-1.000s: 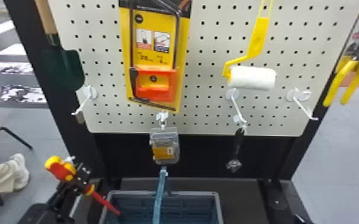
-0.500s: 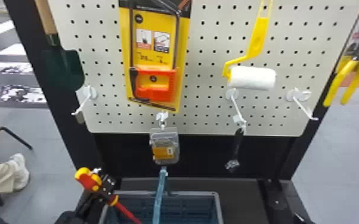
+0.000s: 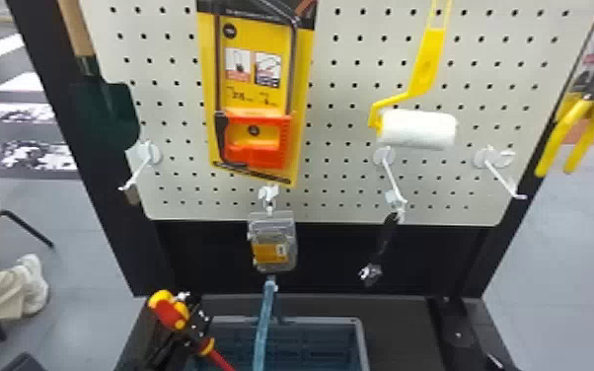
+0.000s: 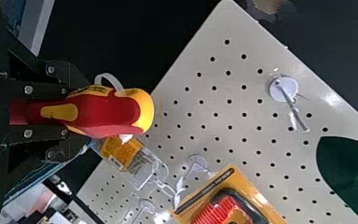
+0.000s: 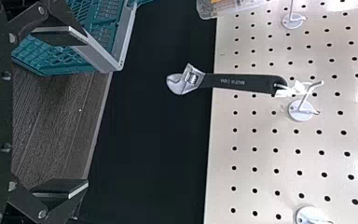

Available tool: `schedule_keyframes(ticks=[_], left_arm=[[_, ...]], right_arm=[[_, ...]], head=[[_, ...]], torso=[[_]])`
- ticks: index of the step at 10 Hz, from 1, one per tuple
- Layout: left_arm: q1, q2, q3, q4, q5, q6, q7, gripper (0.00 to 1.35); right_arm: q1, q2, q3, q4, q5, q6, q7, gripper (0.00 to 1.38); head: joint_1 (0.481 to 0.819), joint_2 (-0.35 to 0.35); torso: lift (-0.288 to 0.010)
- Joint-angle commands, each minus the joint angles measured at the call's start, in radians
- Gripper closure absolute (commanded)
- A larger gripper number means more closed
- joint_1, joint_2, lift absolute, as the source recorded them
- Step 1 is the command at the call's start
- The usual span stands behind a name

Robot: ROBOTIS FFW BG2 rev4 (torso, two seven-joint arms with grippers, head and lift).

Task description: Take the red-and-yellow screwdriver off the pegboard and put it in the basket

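Gripped by the left claw point(image 4: 70, 111), the screwdriver point(image 3: 167, 312) is shifting rightward and down in the head view's lower left, its shaft slanting over the basket's point(image 3: 325, 320) left side, so release is probably nearing, while the right claw point(image 5: 87, 113) is standing spread and empty.

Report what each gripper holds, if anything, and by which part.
The left gripper holds the screwdriver by its handle, near the shaft; the right gripper is open and empty.

Red-and-yellow screwdriver point(image 3: 167, 313), tilted, near blue basket point(image 3: 323, 321)
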Motion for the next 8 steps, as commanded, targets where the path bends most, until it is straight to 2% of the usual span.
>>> schedule_keyframes(ticks=[1, 8], left_arm=[[-0.009, 0.0, -0.008, 0.018, -0.005, 0.006, -0.006, 1.07], [-0.033, 0.002, -0.026, 0.102, -0.035, 0.017, -0.037, 1.07]], right_arm=[[0.0, 0.004, 0.0, 0.0, 0.0, -0.001, 0.0, 0.21], [0.0, 0.004, 0.0, 0.0, 0.0, -0.001, 0.003, 0.21]], head=[[0.549, 0.0], [0.549, 0.0]], torso=[[-0.1], [-0.1]])
